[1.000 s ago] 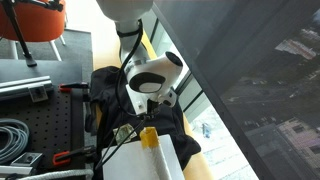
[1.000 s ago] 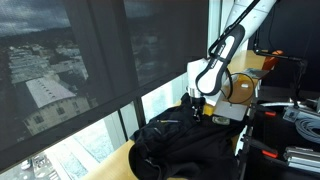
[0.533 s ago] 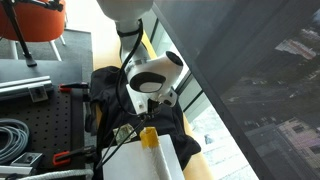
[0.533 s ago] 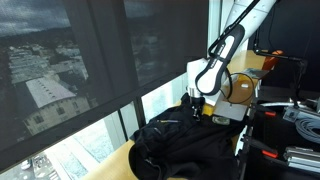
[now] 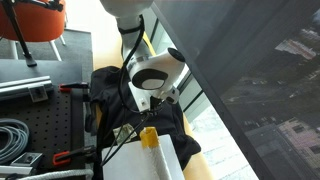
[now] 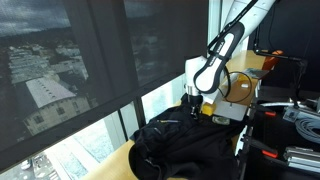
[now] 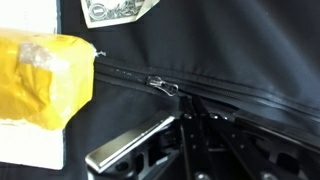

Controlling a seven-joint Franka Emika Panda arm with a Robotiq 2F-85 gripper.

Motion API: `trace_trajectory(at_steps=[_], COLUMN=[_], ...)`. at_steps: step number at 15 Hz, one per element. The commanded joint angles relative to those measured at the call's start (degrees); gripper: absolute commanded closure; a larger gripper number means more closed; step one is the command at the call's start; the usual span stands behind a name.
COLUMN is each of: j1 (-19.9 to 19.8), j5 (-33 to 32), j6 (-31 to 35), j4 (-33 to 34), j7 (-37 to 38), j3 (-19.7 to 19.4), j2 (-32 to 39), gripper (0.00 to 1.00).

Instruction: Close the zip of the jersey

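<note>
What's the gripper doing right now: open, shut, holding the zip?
Gripper: nearly shut. Both fingers show clearly, over the black jersey; the zip pull is in its grip.

Daylight through shaded windows, dim interior, black jersey (image 6: pixel 190 145) swallowing detail, wrist view soft, slightly blurred

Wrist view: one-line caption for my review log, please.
Claw gripping the zip pull on the black jersey, with a yellow block at the left.
</note>
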Motion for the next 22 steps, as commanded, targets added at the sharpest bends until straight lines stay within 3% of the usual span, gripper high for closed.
trace_trajectory(at_steps=[1, 22], j1=[0.3, 6.3], j5=[-1.6, -3.7], j6=[-1.4, -1.5], j4=[-0.4, -0.8], j7=[1.5, 1.3], j3=[0.2, 2.9], j2=[-1.7, -2.6], gripper=[0.99, 0.99])
